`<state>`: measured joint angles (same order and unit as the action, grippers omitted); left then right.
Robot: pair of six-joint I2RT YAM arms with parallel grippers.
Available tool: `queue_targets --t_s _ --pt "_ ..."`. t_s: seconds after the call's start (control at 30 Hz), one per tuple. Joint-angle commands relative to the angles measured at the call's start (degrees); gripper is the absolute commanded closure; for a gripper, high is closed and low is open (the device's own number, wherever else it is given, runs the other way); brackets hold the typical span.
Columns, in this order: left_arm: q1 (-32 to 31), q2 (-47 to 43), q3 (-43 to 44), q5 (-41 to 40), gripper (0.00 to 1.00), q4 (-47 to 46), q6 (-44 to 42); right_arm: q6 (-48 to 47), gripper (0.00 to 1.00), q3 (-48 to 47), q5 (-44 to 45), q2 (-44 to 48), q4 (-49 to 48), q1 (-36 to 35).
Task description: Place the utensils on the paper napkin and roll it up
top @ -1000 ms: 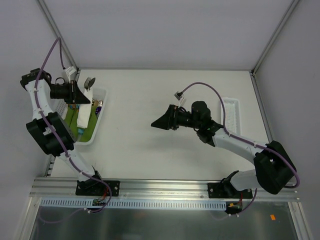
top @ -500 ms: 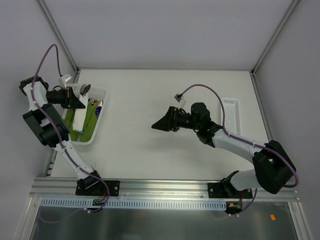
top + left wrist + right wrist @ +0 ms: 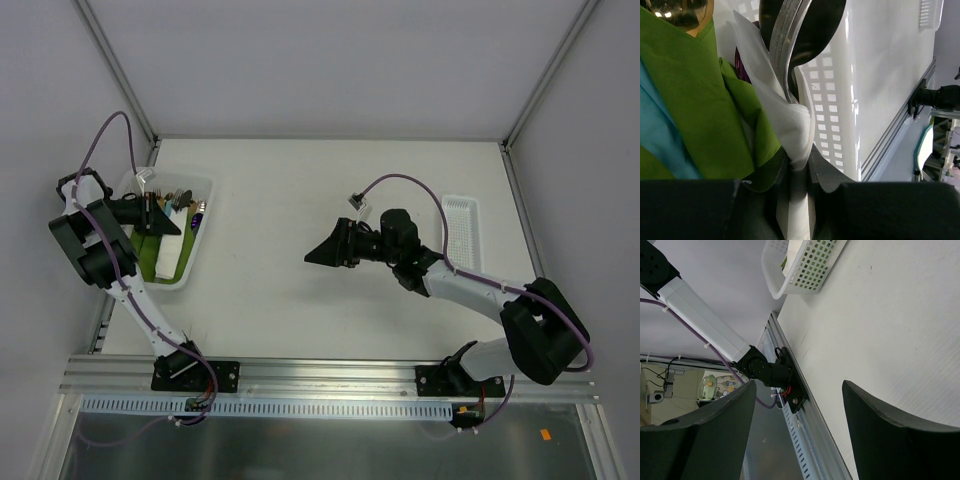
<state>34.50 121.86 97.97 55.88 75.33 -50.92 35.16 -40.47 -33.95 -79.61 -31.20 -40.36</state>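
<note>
Grip: the left gripper is nearly closed, pinching the bunched paper napkin; the stems of the utensils seem caught in its fold.
Long axis: the spoon and fork run straight out from the fingers, heads farthest away.
Place: inside the white basket at the left edge of the desk, against the green cloth.
Look: napkin thin, white, crumpled; cutlery dark and glossy.
Other arm: the right gripper is wide open and empty over mid-desk, well apart from the basket.
Nearer: left.
</note>
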Motion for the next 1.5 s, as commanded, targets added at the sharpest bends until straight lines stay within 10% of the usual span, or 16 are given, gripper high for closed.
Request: queue_targets --t_s 0.0,0.5,0.73,1.47 --pt "0.1 1.0 -0.6 1.3 1.00 -0.6 -0.2 -0.4 0.28 0.0 -1.1 -0.4 -3.3 0.4" --pt "0.1 3.2 -1.6 -7.9 1.00 -12.7 5.6 -0.1 0.28 -0.1 -1.6 -0.9 -3.4 0.5" --pt "0.1 -1.3 -4.5 -12.8 0.71 -17.9 7.1 -0.1 0.28 0.2 -1.9 -0.6 -3.4 0.5" --pt "0.0 -17.6 -16.6 -21.7 0.55 -33.0 10.3 0.3 0.28 1.4 -2.0 0.6 -4.5 0.4"
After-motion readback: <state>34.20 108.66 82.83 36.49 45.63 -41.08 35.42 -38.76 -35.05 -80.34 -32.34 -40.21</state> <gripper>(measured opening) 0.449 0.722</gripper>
